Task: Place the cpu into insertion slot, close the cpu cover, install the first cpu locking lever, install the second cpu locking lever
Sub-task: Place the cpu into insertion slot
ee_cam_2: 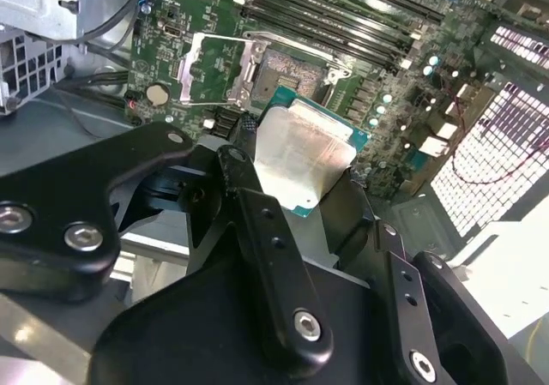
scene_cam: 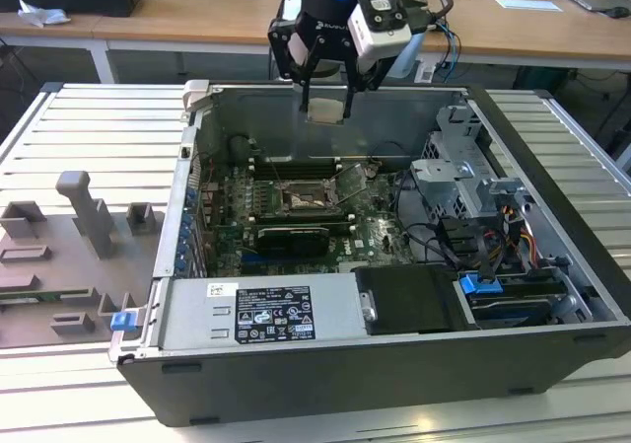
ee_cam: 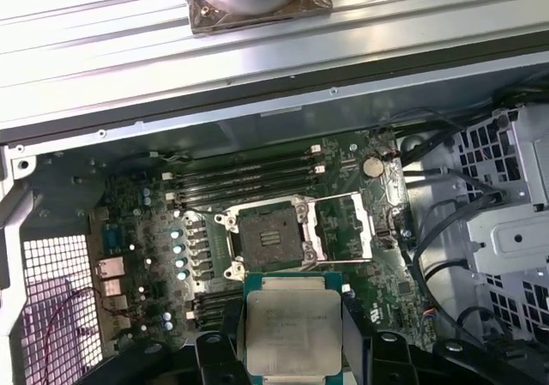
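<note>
The claw [scene_cam: 326, 109] hangs in the upper middle of the exterior view, above the open computer case [scene_cam: 296, 389], and its two fingers are pinched on the chip [scene_cam: 325, 110]. In the first wrist view the chip [ee_cam: 292, 329] sits flat between the dark fingers, its pale metal top facing the camera and a thin green border showing round it. In the second wrist view it is gripped by two opposite edges.

The chip is in the air, well clear of the board and not yet seated. The socket [ee_cam: 270, 237] lies below it with its dark square centre bare. The socket's metal cover [ee_cam: 347, 226] is swung open to one side, so nothing blocks the opening. In the exterior view the socket [scene_cam: 301, 199] sits near the middle of the green board [scene_cam: 380, 231], with the long memory slots [scene_cam: 296, 162] above it and a black card [scene_cam: 293, 238] below it.

The chip looks light, thin and stiff, with a smooth top that could slip. Its underside and the socket's contacts are probably delicate, so the edge grip seems right, with the chip kept level.
</note>
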Available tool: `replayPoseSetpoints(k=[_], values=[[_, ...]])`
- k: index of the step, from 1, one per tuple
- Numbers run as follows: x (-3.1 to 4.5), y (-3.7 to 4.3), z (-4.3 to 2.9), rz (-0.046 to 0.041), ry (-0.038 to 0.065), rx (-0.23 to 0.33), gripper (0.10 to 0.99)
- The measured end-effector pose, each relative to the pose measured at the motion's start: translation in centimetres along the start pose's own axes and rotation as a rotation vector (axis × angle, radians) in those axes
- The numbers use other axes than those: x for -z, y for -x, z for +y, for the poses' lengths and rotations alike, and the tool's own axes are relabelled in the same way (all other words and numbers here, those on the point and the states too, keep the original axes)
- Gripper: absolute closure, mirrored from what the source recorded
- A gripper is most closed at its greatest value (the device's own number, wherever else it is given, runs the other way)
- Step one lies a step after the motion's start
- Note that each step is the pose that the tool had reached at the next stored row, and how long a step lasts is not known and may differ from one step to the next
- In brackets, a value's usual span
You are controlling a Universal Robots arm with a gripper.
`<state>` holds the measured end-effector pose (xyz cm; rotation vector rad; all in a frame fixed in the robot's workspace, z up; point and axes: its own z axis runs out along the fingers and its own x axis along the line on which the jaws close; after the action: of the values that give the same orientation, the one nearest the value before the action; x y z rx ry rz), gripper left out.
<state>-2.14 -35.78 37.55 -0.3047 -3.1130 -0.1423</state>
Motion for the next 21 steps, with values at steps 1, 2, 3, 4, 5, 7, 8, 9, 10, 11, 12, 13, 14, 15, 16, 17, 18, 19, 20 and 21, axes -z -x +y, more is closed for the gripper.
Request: replayPoseSetpoints(k=[1, 2, 3, 4, 5, 7, 8, 9, 10, 11, 12, 13, 14, 15, 16, 17, 18, 19, 20, 21], values=[[-0.01, 0.0, 0.0, -0.0013, 0.0, -0.015, 0.545], [-0.01, 0.0, 0.0, -0.002, 0.0, -0.023, 0.545], [-0.02, 0.0, 0.0, -0.0027, 0.001, -0.03, 0.545], [-0.02, 0.0, 0.0, -0.0035, 0.001, -0.04, 0.545], [-0.03, 0.0, 0.0, -0.0041, 0.001, -0.046, 0.545], [-0.04, 0.0, 0.0, -0.005, 0.001, -0.056, 0.545], [-0.06, 0.0, -0.01, -0.0057, 0.001, -0.064, 0.545], [-0.06, 0.0, -0.01, -0.0064, 0.001, -0.072, 0.545], [-0.08, 0.0, -0.01, -0.0072, 0.002, -0.081, 0.545], [-0.08, 0.0, -0.01, -0.0079, 0.002, -0.089, 0.545], [-0.09, 0.0, -0.01, -0.0086, 0.002, -0.096, 0.545], [-0.09, 0.0, -0.01, -0.0091, 0.002, -0.102, 0.545], [-0.1, 0.0, -0.01, -0.0097, 0.002, -0.108, 0.545], [-0.1, 0.0, -0.01, -0.0102, 0.002, -0.114, 0.545], [-0.11, 0.0, -0.01, -0.0109, 0.002, -0.121, 0.545], [-0.11, 0.0, -0.01, -0.0115, 0.002, -0.129, 0.545], [-0.11, 0.0, -0.01, -0.0126, 0.003, -0.141, 0.545], [-0.12, 0.0, -0.01, -0.0139, 0.003, -0.155, 0.545], [-0.13, 0.0, -0.01, -0.0155, 0.003, -0.173, 0.545], [-0.13, 0.0, -0.01, -0.0163, 0.003, -0.182, 0.545]])
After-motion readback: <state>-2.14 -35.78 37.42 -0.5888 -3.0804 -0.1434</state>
